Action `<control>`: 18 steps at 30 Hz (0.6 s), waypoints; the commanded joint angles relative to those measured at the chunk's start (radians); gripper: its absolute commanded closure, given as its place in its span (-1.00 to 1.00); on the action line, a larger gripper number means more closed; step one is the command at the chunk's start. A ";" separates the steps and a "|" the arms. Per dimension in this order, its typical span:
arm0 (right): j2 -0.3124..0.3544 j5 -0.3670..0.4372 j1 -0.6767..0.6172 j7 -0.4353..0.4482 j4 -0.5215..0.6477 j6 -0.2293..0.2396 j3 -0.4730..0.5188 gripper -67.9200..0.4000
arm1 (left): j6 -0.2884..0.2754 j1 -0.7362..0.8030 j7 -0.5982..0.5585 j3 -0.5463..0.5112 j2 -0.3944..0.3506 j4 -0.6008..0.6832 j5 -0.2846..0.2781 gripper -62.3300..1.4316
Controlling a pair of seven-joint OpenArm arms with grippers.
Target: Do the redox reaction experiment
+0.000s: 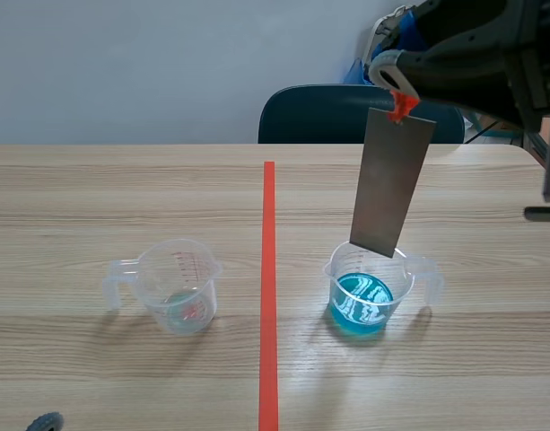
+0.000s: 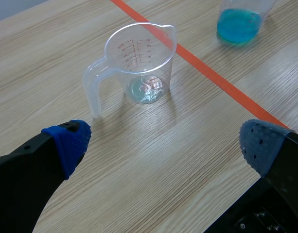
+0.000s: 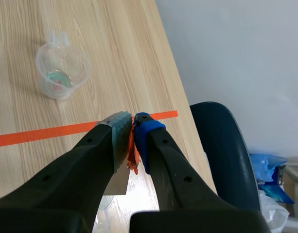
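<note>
Because the strip should go in edge-first without the fingers nearing the liquid, the right gripper [image 1: 396, 85] is raised high, its two pads pressed together on the orange-red tag [image 1: 401, 106] fixed to the top of the metal strip [image 1: 391, 184]. The strip hangs free below the fingertips, slightly tilted.

Blue-liquid cup [image 1: 402, 280]: directly beneath the right gripper. The strip's lower edge is at about rim height. I cannot tell whether a corner has passed inside the rim. It does not appear to reach the blue solution [image 1: 362, 301].

Judgement: holding by the tag keeps the whole metal face bare for the reaction, and the height leaves room to lower straight down.

Left gripper [image 2: 163, 141]: fingers wide apart, holding nothing, low over the table [image 2: 197, 145]. The clear cup [image 2: 139, 63] stands ahead of it, apart from both pads, handle turned toward its left finger. Only a thin film of pale liquid is at the bottom.

Judgement: this arm is idle, parked clear of the blue-liquid cup so it cannot jog it.
</note>
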 commanded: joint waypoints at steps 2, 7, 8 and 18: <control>0.005 0.007 0.043 0.014 0.003 0.006 -0.023 0.97 | -0.004 0.003 -0.014 0.005 0.005 0.017 -0.004 -1.00; -0.010 0.007 0.103 0.004 0.003 0.006 -0.089 0.97 | -0.005 0.003 -0.014 0.005 0.005 0.017 -0.004 -1.00; -0.018 0.007 0.118 -0.003 0.002 0.006 -0.103 0.97 | -0.005 0.003 -0.014 0.005 0.005 0.017 -0.004 -1.00; -0.143 0.004 0.286 -0.112 0.001 0.006 -0.290 0.97 | -0.005 0.003 -0.014 0.005 0.005 0.017 -0.004 -1.00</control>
